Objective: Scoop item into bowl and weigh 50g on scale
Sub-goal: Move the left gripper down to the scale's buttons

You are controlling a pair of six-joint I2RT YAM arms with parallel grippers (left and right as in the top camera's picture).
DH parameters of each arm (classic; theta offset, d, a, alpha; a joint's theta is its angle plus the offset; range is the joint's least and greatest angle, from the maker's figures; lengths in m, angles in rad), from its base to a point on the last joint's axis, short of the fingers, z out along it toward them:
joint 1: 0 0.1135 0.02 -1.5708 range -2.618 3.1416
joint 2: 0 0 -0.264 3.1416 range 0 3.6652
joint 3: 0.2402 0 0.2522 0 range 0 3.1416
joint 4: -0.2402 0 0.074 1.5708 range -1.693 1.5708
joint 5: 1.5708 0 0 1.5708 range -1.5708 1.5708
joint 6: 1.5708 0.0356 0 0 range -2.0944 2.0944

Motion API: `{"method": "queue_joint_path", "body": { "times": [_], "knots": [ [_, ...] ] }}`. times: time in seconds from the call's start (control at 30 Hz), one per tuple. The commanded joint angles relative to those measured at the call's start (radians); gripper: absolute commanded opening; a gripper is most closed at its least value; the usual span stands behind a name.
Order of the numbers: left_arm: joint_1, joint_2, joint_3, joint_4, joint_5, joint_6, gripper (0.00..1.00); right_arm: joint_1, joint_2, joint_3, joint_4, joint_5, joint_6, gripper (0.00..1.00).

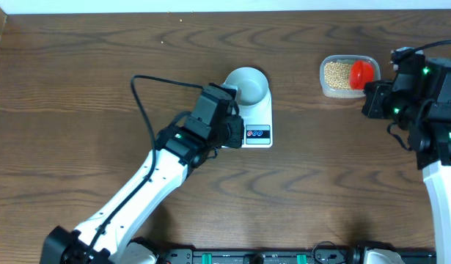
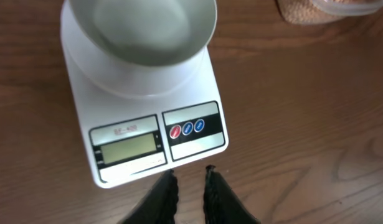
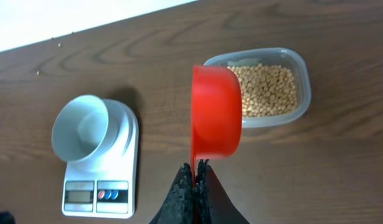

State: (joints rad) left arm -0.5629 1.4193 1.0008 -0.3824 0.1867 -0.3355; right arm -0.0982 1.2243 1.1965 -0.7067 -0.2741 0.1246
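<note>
The white bowl [image 1: 247, 86] stands empty on the white scale [image 1: 259, 121]; both also show in the left wrist view, bowl [image 2: 141, 28] and scale [image 2: 147, 140], and in the right wrist view, bowl [image 3: 80, 127] and scale [image 3: 110, 180]. Tan beans [image 1: 335, 73] lie in a clear tub [image 3: 256, 87]. My right gripper [image 3: 195, 167] is shut on the handle of a red scoop [image 3: 216, 112], held on edge above the tub. My left gripper [image 2: 190, 174] is slightly open and empty, just in front of the scale's display edge.
The clear plastic tub [image 1: 328, 89] stands at the back right of the wooden table; its corner shows in the left wrist view [image 2: 328, 9]. The left arm lies diagonally across the table's front left. A white wall edge runs along the far side.
</note>
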Motion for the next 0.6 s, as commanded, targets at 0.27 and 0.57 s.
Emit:
{"method": "queue_joint_path", "body": {
  "times": [0.27, 0.57],
  "knots": [
    [-0.073, 0.183, 0.023, 0.05, -0.024, -0.03, 0.08, -0.026, 0.024, 0.021, 0.007, -0.002, -0.006, 0.01],
    [-0.078, 0.301, 0.022, 0.187, -0.063, -0.091, 0.08, -0.026, 0.079, 0.021, 0.007, -0.002, 0.002, 0.01]
  ]
}}
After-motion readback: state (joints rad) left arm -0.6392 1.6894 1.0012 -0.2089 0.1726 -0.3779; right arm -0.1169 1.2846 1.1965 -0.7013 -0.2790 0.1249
